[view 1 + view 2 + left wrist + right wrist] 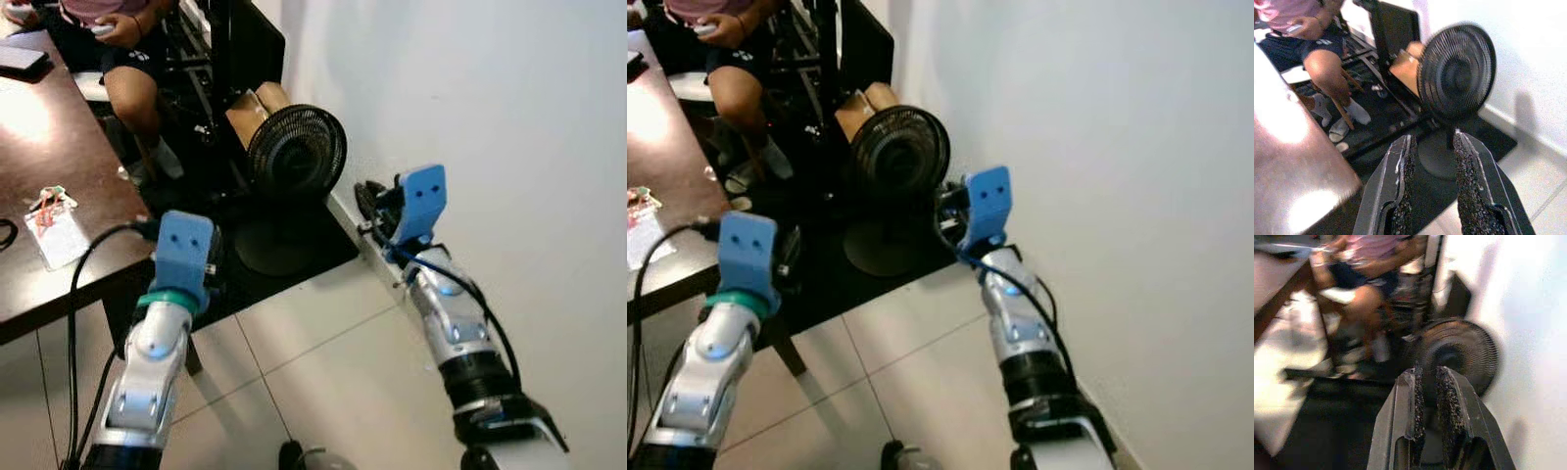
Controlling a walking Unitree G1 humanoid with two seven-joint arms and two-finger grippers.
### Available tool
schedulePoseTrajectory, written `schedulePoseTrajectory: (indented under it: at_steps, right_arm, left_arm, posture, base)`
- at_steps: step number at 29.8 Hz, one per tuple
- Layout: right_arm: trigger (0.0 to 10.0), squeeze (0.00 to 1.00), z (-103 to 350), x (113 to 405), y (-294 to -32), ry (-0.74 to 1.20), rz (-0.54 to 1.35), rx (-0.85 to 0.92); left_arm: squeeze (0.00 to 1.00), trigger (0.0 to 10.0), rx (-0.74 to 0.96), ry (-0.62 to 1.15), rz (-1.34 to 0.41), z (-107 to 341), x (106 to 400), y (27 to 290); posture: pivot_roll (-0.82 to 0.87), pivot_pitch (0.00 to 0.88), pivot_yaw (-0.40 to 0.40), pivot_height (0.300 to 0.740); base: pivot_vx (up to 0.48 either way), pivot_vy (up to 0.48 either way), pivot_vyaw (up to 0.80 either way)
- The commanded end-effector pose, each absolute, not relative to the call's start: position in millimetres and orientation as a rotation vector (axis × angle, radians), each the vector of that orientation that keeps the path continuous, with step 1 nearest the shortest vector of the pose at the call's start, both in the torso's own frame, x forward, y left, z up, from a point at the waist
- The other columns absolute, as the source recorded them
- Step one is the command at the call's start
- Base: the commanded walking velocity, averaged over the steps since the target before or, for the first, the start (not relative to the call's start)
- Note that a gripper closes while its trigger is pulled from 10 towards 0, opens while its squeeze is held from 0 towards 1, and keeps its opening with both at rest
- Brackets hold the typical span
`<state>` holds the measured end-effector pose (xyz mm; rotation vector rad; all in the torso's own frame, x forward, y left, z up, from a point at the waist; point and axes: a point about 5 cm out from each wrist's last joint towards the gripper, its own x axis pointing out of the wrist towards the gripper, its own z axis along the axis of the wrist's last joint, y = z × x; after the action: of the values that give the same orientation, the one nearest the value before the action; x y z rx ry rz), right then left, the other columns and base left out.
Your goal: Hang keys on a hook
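A small bundle with a white tag and red and green bits (54, 220), possibly the keys, lies on the dark wooden table (69, 147) to my left. My left gripper (1432, 139) is held out over the table's corner, open, with nothing between its fingers. Its blue wrist mount (184, 250) hides the fingers in the head views. My right gripper (1428, 369) is raised close to the white wall (509, 117), pointing at the fan. Its pads stand almost together with only a thin slit, and I see nothing in it.
A black floor fan (296, 152) stands on a black mat (284, 250) by the wall, straight ahead. A person (127, 49) sits on a chair beyond the table, holding a device. A black cable (78, 294) runs from my left gripper back along its arm. Light floor tiles (323, 382) lie below.
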<state>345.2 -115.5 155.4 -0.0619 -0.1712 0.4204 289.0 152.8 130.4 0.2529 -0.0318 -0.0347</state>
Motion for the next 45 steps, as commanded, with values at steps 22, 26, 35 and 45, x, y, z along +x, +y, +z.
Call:
schedulePoseTrajectory:
  at_steps: [22,26,35,45]
  right_arm:
    - [10.0,0.0,154,348,-125,-0.18,0.254,0.048]
    - [10.0,0.0,154,346,-127,-0.194,0.236,0.036]
    - [10.0,0.0,161,349,-121,-0.232,0.219,0.033]
    - [10.0,0.0,172,356,-128,-0.263,0.196,0.019]
  left_arm:
    - [0.0,10.0,0.205,-0.103,-0.08,152,301,151]
    - [0.0,10.0,0.27,-0.102,-0.118,150,299,150]
    - [0.0,10.0,0.271,-0.111,-0.109,158,315,161]
    - [0.0,10.0,0.244,-0.147,-0.107,167,329,153]
  posture:
    - [0.12,0.04,0.04,0.74]
    - [0.11,0.043,0.078,0.74]
    - [0.08,0.028,0.088,0.74]
    - [0.07,0.0,0.077,0.74]
  base:
    - [0.0,0.0,0.0]
    - [0.0,0.0,0.0]
    - [0.0,0.0,0.0]
    - [0.0,0.0,0.0]
